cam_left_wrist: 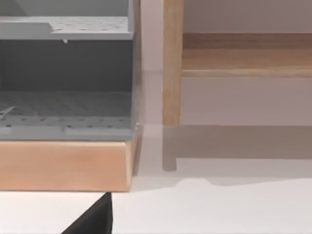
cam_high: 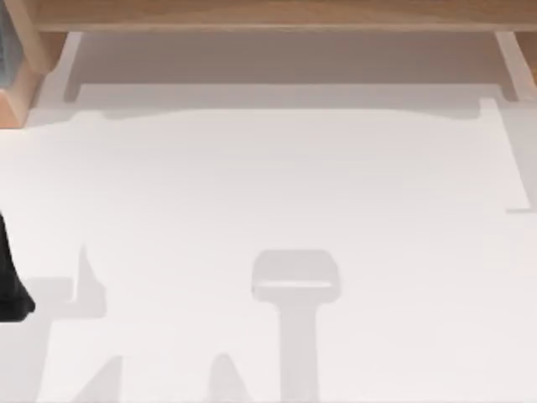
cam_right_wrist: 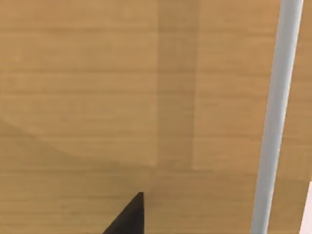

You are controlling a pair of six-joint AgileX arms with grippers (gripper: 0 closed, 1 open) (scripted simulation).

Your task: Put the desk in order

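The desk (cam_high: 277,185) is a broad white tabletop with soft shadows across its near half. A light-brown wooden shelf (cam_high: 268,13) runs along its far edge. A black part of my left arm (cam_high: 13,277) shows at the desk's left edge. In the left wrist view a black tip of my left gripper (cam_left_wrist: 92,219) hangs over the white desk (cam_left_wrist: 219,209), facing the far left corner. In the right wrist view a black tip of my right gripper (cam_right_wrist: 129,217) sits close in front of a light-brown wooden surface (cam_right_wrist: 97,97).
A grey perforated organiser (cam_left_wrist: 66,63) stands on a wooden base (cam_left_wrist: 63,165) at the far left corner. Beside it a wooden post (cam_left_wrist: 171,63) holds up the shelf board (cam_left_wrist: 243,58). A pale upright bar (cam_right_wrist: 275,117) crosses the wooden surface.
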